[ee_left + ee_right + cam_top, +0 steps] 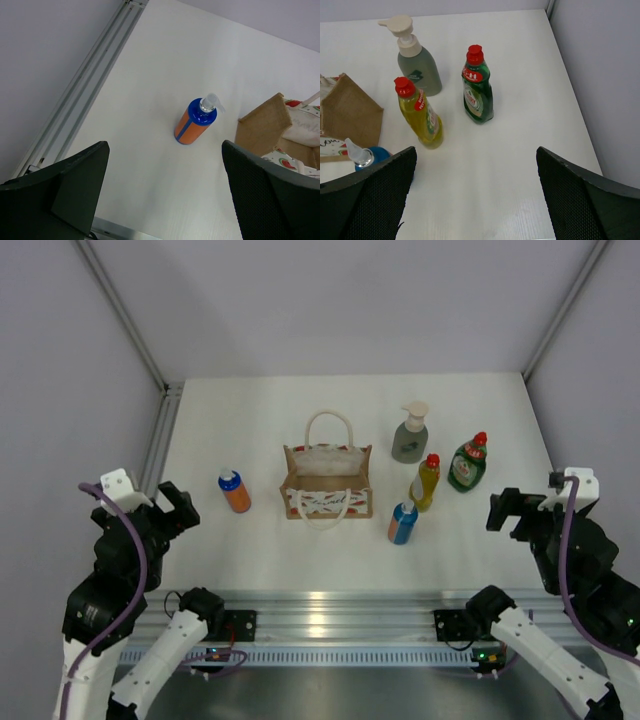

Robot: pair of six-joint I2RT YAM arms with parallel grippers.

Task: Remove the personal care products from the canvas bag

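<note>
The tan canvas bag (326, 483) stands upright mid-table; its corner shows in the left wrist view (265, 127) and the right wrist view (347, 112). The orange blue-capped bottle (235, 491) (196, 121) stands left of it. Right of the bag stand the grey-green pump bottle (410, 433) (417, 65), the green red-capped bottle (468, 462) (477, 90), the yellow red-capped bottle (425, 482) (420, 115) and the blue bottle (403, 522) (370, 157). My left gripper (175, 508) (165, 200) is open and empty near the left edge. My right gripper (508, 510) (476, 200) is open and empty at the right.
An aluminium rail (160, 440) (85, 85) runs along the table's left edge. Grey walls close the left, back and right sides. A metal beam (330, 615) with the arm bases lies along the near edge.
</note>
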